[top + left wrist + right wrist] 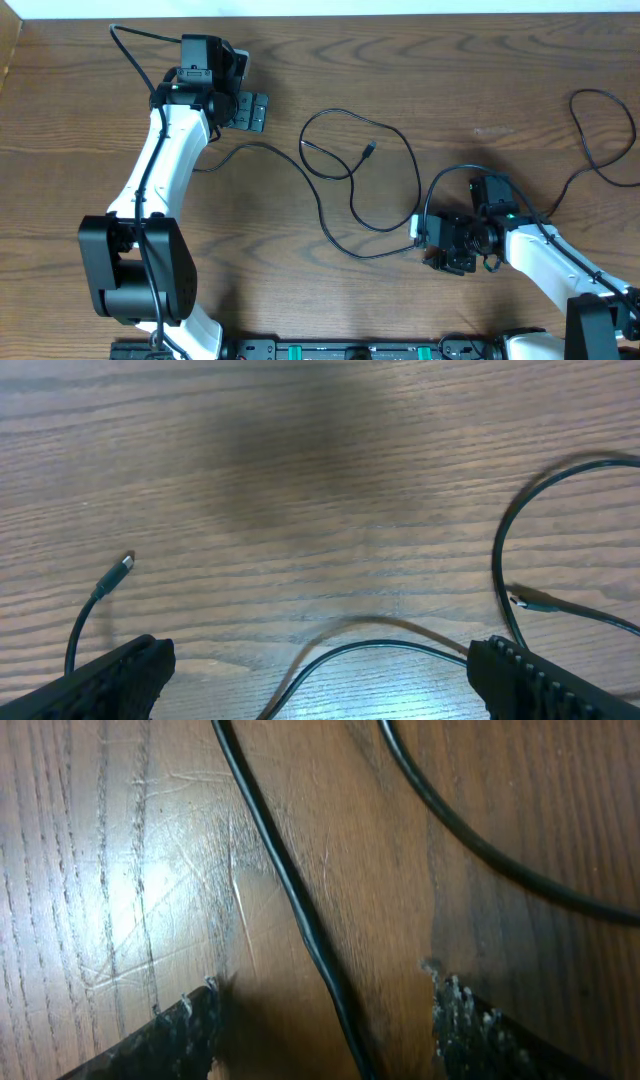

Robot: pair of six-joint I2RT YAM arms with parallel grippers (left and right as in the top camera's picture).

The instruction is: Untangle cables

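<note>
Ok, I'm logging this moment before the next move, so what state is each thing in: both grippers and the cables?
Left gripper: open, holding nothing.
Right gripper: open, straddling a black strand, not yet gripping it.
Centre cables: lying loose, looped and crossing each other; one plug end lies free.
Far-right cable: lying apart from the others, no gripper on it.

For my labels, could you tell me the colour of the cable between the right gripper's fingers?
Black; the cable shows best in the right wrist view.

cable (368, 150) loops across centre, open table (300, 290) around
</note>
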